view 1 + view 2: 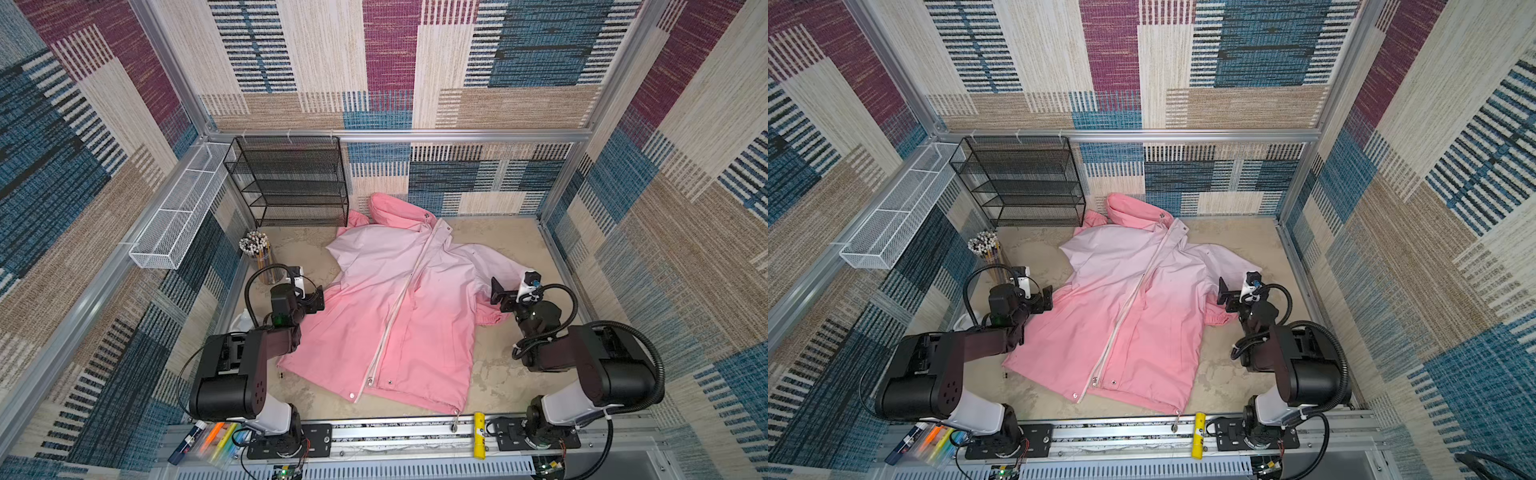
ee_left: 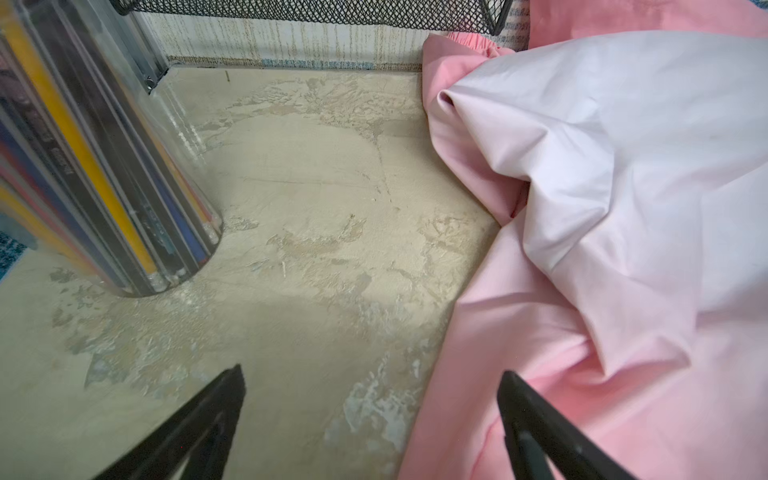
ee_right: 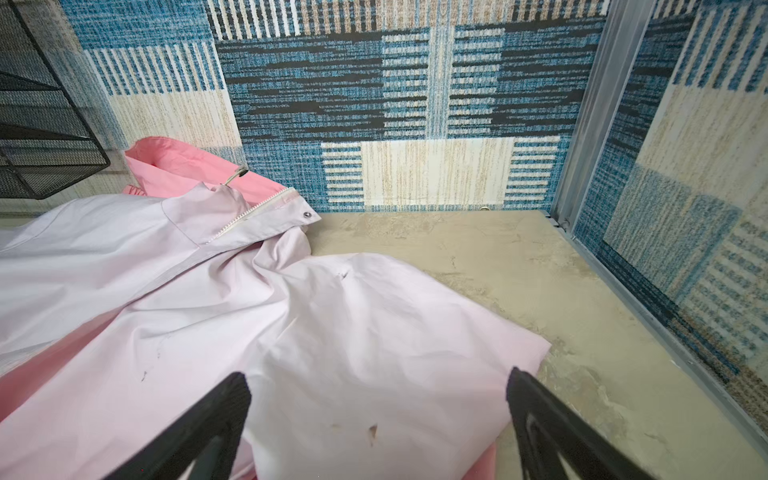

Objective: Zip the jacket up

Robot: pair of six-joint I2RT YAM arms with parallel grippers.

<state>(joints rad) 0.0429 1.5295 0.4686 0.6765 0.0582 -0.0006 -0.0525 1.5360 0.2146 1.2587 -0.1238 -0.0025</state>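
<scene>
Pink fabric, pale at the shoulders and salmon toward the hem: the jacket (image 1: 436,332) lies front up on the surface (image 1: 492,386), spread between the two tools.

Left tool (image 1: 319,298): jaws wide apart, nothing in them. It is poised at the jacket's near edge, one finger over cloth and the other over bare surface.

Right tool (image 1: 496,291): likewise released and empty, hovering over the folded sleeve (image 3: 374,332) on its side.

White zipper (image 1: 392,316): runs from collar to hem, well apart from both tools and roughly midway between them. The slider's position is near the hem. The panels part slightly at the hem.

Handling, as judged: thin, light, soft cloth, probably slick. It will likely bunch and slide if pulled unanchored. Advisable hold is one tool pinching the hem beside the zipper's foot and the other on the slider pull, which is a small target.

Markings: no brand or label is legible on the jacket, and the silver snaps (image 1: 390,380) look plain. Pencils in the clear cup (image 2: 104,166), beside the left tool on the side away from the jacket, carry print too blurred to read.
</scene>
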